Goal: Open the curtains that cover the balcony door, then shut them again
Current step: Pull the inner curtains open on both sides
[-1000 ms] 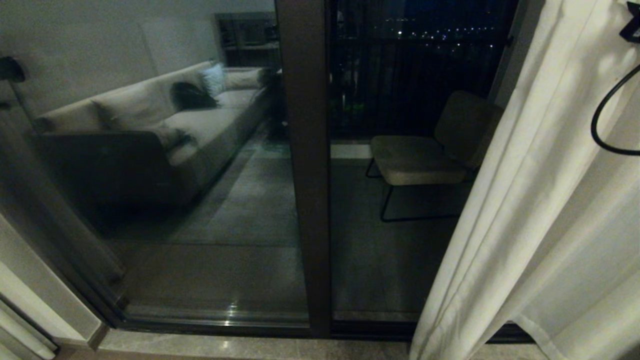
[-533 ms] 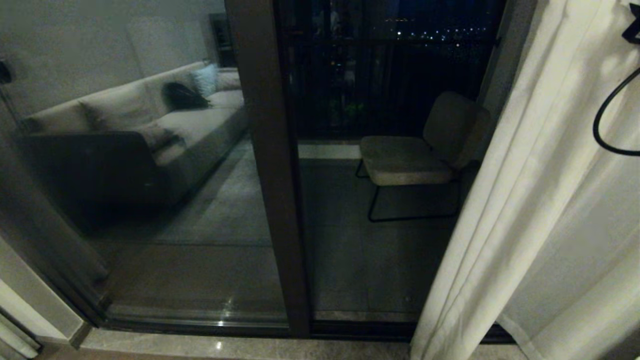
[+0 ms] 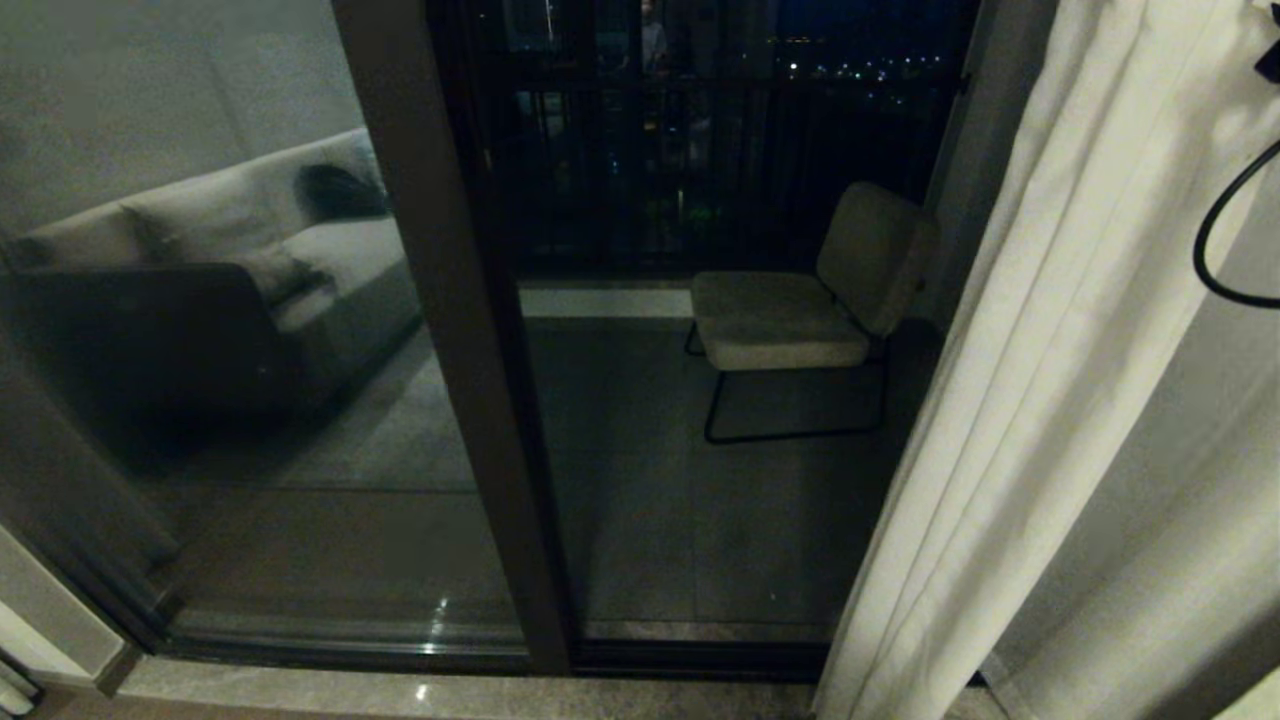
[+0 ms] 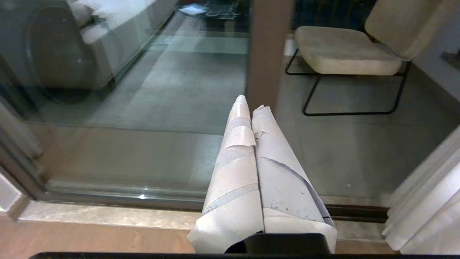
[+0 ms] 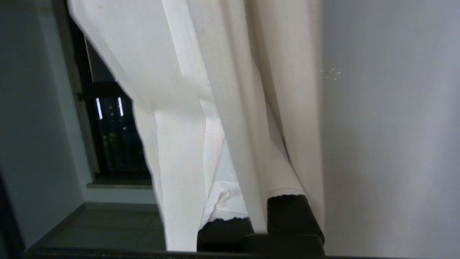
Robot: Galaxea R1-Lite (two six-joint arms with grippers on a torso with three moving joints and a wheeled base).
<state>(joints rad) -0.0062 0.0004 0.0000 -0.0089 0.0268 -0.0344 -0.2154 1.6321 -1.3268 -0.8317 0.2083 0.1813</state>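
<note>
My right tool (image 5: pixel 257 201) was clamped tight on a fold of the curtains (image 3: pixel 1050 380), its taped fingers (image 5: pixel 222 201) buried in the cream fabric, which hung bunched at the right of the scene. My left tool (image 4: pixel 253 108) sat low and idle, pressed together on nothing and pointing at the balcony door (image 3: pixel 450 350). That door's dark frame stood left of centre with its glass bare. Beyond it, a chair (image 3: pixel 790 310) stood far out on the balcony floor.
</note>
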